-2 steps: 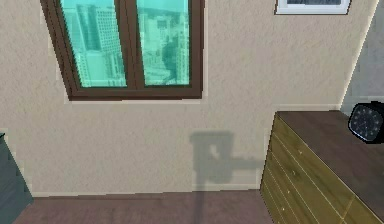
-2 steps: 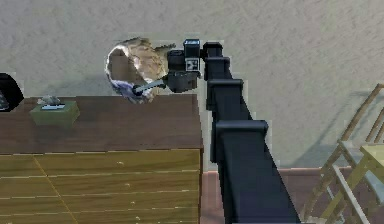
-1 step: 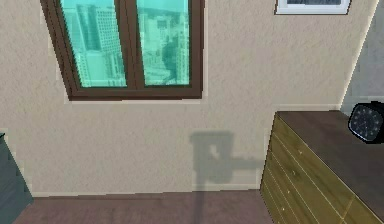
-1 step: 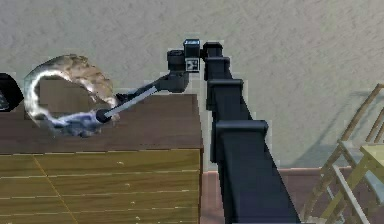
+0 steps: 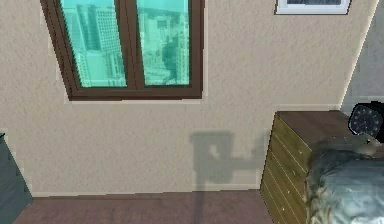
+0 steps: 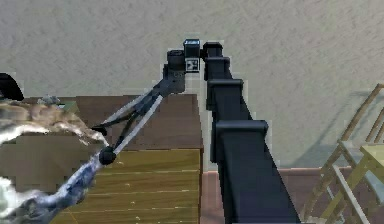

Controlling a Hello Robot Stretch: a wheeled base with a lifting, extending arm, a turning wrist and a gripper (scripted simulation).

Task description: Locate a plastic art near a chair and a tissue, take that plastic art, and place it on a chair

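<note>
My arm (image 6: 235, 140) rises from the arm side view's bottom edge as a dark bar, with white marker squares (image 6: 190, 46) at its far end. The gripper (image 6: 103, 143) reaches down and left from there, its thin fingers (image 6: 135, 118) lying across the top of a wooden dresser (image 6: 150, 165). The crumpled-looking grey-blue plastic art sits right at the fingertips, so I cannot tell whether the gripper holds anything. A light wooden chair (image 6: 358, 150) stands at that view's right edge. A dark round object (image 5: 367, 120) sits on the dresser (image 5: 290, 160) in the forward view.
Straight ahead is a beige wall with a brown-framed window (image 5: 125, 45) and a framed picture (image 5: 315, 6) at the top right. The grey rumpled plastic art is in front of the dresser. A dark piece of furniture (image 5: 8, 185) shows at the left edge. Brown floor (image 5: 150, 210) runs along the wall.
</note>
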